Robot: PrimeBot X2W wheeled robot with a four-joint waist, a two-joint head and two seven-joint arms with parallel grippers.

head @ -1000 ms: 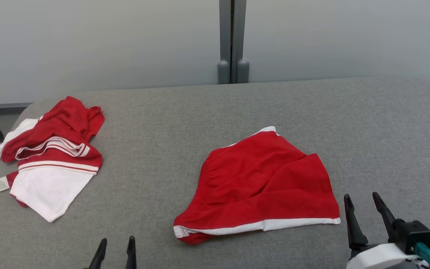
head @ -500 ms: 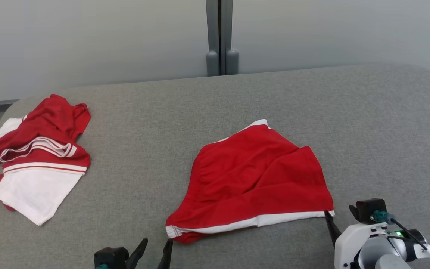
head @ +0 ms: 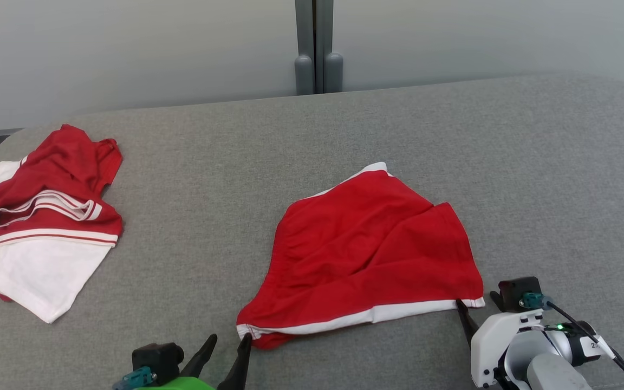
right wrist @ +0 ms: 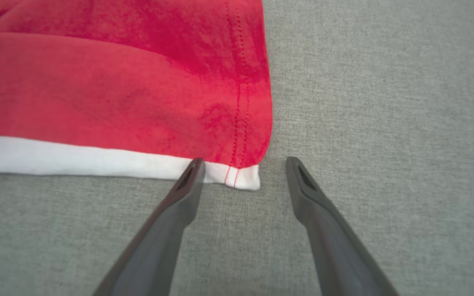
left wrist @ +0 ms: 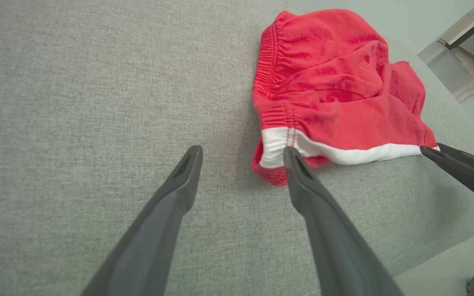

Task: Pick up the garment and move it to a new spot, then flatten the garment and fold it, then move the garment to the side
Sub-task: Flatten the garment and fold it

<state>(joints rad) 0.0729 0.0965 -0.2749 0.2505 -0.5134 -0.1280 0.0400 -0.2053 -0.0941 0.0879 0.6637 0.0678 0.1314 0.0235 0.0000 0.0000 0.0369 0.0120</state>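
The garment (head: 366, 254) is a pair of red shorts with a white hem band, lying slightly rumpled in the middle of the grey table (head: 534, 162). My left gripper (head: 228, 344) is open at its near left corner; in the left wrist view (left wrist: 241, 150) the right fingertip touches the white band of the garment (left wrist: 331, 82). My right gripper (head: 477, 306) is open at the near right corner. In the right wrist view (right wrist: 243, 162) that white corner (right wrist: 245, 177) lies between the fingers, just ahead of the tips. Nothing is held.
A pile of red and white clothes (head: 46, 216) lies at the table's far left. A grey post (head: 317, 49) stands against the wall behind. The right gripper's fingers (left wrist: 459, 164) show in the left wrist view, near the table's near edge (left wrist: 438, 246).
The head camera has shifted. The left gripper has come forward to the garment's near left corner, and the right one has come down and tipped down over its corner. The garment lies as before.
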